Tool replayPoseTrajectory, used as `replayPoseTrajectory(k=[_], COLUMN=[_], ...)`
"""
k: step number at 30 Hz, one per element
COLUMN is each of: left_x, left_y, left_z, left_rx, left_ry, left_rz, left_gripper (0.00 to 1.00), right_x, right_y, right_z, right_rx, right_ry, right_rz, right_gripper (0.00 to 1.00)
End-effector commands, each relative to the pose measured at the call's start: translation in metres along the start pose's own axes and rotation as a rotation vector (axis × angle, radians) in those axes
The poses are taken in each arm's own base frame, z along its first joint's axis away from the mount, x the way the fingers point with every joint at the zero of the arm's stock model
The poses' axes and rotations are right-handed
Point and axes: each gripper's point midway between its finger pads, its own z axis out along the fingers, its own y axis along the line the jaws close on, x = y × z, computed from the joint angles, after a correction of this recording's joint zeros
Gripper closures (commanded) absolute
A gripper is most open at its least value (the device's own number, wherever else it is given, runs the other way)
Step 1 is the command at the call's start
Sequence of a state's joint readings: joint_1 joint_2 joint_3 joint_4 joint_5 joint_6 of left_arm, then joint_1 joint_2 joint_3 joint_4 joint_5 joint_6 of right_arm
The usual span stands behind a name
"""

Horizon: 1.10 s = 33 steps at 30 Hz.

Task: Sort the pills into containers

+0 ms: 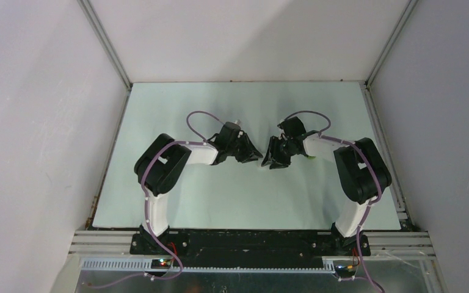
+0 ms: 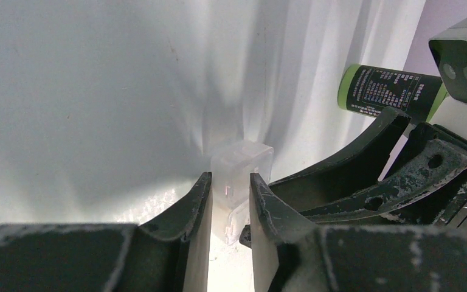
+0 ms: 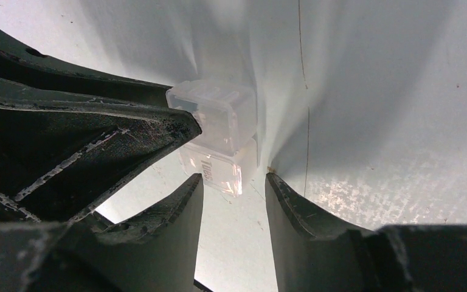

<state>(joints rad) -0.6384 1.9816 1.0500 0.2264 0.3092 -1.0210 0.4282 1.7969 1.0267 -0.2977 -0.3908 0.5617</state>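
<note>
The small clear two-compartment box (image 2: 241,165) lies on the table between both grippers; it also shows in the right wrist view (image 3: 216,115), with "Tues" printed on its nearer clear part. My left gripper (image 2: 230,182), also in the top view (image 1: 255,157), has its jaws narrowed around the box's near end, fingers against its sides. A tiny orange-pink speck (image 2: 228,190) shows inside the box; I cannot tell if it is a pill. My right gripper (image 3: 234,182), also in the top view (image 1: 273,162), is open and empty, its tips just short of the box.
The green bottle (image 2: 389,91) with a dark printed label lies on its side beyond the right arm's wrist; a sliver of it shows in the top view (image 1: 311,157). The pale table (image 1: 232,201) is enclosed by white walls on three sides.
</note>
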Motion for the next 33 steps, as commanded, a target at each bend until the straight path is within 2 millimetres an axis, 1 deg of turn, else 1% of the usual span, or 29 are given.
replayPoseTrajectory(k=[1,5,8,10,14,18,21,26,28,33], left_x=[0.01,0.011,0.011,0.011,0.012,0.013,0.013,0.014,0.014,0.013], left_y=[0.024,0.026,0.027,0.028,0.031,0.034,0.038,0.044,0.045,0.043], left_z=[0.005,0.005,0.005,0.004,0.004,0.004,0.003,0.003,0.003,0.002], left_rx=[-0.068,-0.075,-0.081,-0.086,-0.096,-0.109,-0.127,-0.149,-0.153,-0.152], left_ry=[0.02,0.024,0.024,0.024,0.024,0.024,0.02,0.02,0.018,0.015], left_rz=[-0.011,-0.012,-0.013,-0.015,-0.017,-0.019,-0.028,-0.038,-0.037,-0.029], left_gripper=[0.72,0.73,0.75,0.76,0.77,0.77,0.78,0.8,0.81,0.83], right_x=[-0.004,-0.007,-0.007,-0.007,-0.003,0.005,0.011,0.017,0.018,0.019], right_y=[-0.009,-0.009,-0.011,-0.013,-0.02,-0.022,-0.031,-0.051,-0.055,-0.058], right_z=[0.011,0.015,0.018,0.02,0.023,0.024,0.026,0.03,0.03,0.031], right_rx=[0.033,0.022,0.018,0.021,0.039,0.037,0.081,0.177,0.199,0.215], right_ry=[-0.022,-0.027,-0.024,-0.019,-0.004,0.029,0.047,0.062,0.057,0.046], right_rz=[-0.021,-0.036,-0.038,-0.035,-0.042,-0.081,-0.091,-0.059,-0.043,-0.028], right_gripper=[0.53,0.5,0.51,0.52,0.6,0.6,0.59,0.64,0.67,0.73])
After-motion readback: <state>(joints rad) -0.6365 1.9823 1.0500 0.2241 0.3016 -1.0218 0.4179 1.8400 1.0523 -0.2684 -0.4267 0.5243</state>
